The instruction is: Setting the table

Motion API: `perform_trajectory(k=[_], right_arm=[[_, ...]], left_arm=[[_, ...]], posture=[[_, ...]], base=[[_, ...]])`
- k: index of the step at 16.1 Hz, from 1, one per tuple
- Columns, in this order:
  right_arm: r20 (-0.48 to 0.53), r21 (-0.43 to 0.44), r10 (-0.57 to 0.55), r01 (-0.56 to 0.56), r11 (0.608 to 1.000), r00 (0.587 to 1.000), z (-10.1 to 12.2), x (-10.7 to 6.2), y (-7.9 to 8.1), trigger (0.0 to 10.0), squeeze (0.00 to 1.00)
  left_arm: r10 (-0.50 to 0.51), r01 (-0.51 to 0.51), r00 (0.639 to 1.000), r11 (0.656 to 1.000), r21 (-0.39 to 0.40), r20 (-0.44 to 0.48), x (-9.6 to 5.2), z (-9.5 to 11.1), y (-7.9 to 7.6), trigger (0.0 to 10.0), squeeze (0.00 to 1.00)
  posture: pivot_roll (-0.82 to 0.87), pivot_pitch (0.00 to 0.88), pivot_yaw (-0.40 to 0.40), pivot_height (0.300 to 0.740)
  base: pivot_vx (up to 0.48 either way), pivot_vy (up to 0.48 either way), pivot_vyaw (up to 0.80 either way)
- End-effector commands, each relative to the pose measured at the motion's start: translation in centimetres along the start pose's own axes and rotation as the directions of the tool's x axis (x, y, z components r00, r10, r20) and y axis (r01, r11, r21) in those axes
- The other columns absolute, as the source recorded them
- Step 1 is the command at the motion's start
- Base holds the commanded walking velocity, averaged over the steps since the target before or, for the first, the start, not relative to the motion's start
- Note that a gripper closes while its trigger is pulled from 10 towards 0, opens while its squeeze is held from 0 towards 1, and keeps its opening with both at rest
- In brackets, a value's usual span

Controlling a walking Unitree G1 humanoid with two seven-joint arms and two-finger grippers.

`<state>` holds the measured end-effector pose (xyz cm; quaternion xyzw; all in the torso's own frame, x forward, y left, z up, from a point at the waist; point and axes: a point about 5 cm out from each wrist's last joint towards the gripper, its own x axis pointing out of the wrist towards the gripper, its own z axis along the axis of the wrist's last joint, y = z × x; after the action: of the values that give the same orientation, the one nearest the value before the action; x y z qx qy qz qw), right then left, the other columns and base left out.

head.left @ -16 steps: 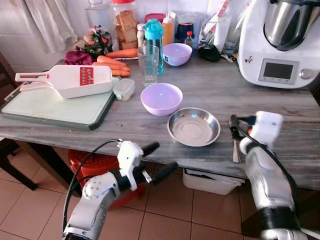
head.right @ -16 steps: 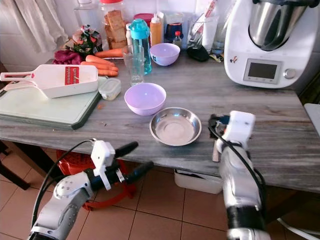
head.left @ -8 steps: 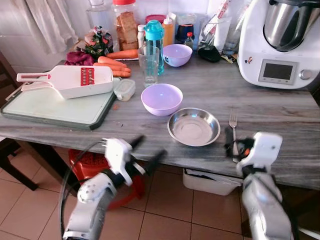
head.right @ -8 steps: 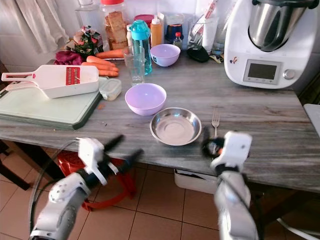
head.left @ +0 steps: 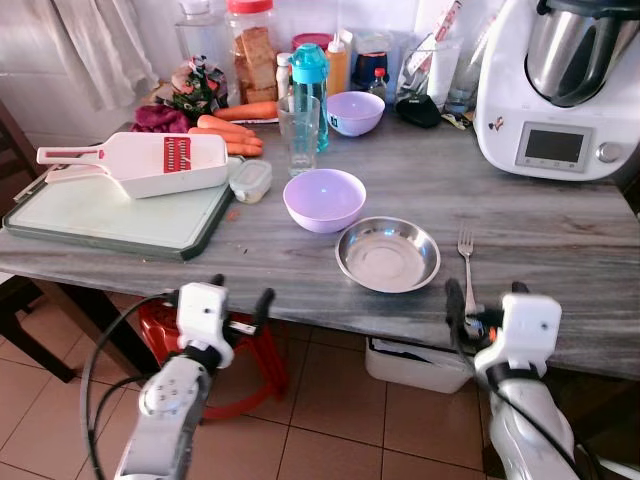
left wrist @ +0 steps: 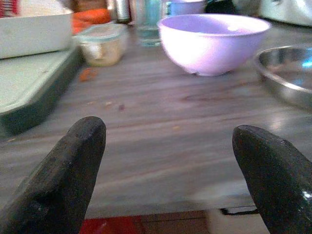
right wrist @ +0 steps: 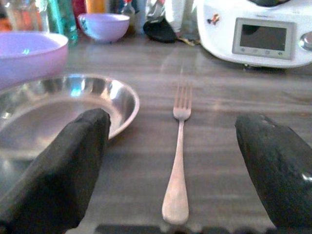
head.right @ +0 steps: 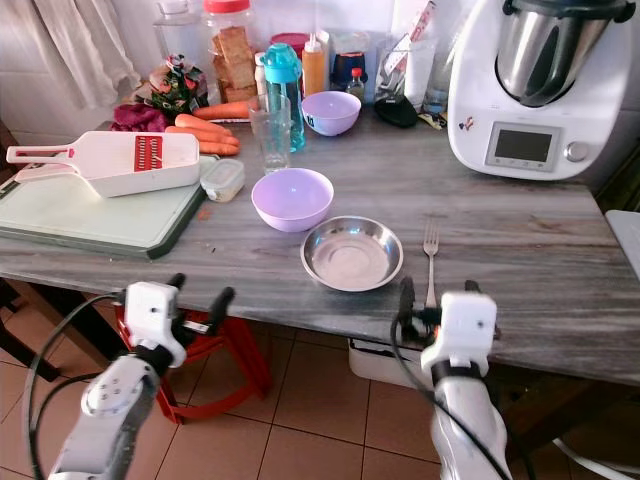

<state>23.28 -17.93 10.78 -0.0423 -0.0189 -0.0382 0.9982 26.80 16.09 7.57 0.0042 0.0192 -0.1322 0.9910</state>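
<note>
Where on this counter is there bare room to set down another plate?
The grey wooden counter is bare to the right of the metal fork, in front of the white food processor. The back left is crowded with orange carrots, jars and bottles; the green cutting board fills the left end.

food processor (head.left: 560, 85): top and right side cut off by the picture's edge in the head views.
jars and bottles (head.left: 255, 40): crowded at the back of the worktop (head.left: 540, 230); upper parts cropped, labels too small to read.
fork (head.left: 467, 265): handle end hidden behind the right end effector (head.left: 483, 300).
steel dish (right wrist: 58, 109): near rim covered by a black finger in the right wrist view.
white slicer (left wrist: 34, 27): blurred and cropped in the left wrist view.
</note>
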Motion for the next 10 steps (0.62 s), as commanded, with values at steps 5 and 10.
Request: perform_trajectory(k=[5, 10], right_arm=[[-0.017, -0.022, 0.024, -0.024, 0.999, 1.0, -0.2, -0.9, 0.8, 10.0, 0.0], [-0.023, 0.012, -0.009, 0.009, 1.0, 1.0, -0.1, -0.3, 0.2, 10.0, 0.0]], left_arm=[[0.094, -0.093, 0.993, 0.995, 0.022, -0.067, -0.6, -0.9, 1.2, 10.0, 0.0], [0.071, -0.068, 0.996, 0.997, 0.041, -0.055, 0.1, -0.5, 0.8, 10.0, 0.0]], posture=[[-0.04, 0.0, 0.037, 0.74], [-0.05, 0.0, 0.043, 0.74]], base=[[0.0, 0.0, 0.0], [0.0, 0.0, -0.32]])
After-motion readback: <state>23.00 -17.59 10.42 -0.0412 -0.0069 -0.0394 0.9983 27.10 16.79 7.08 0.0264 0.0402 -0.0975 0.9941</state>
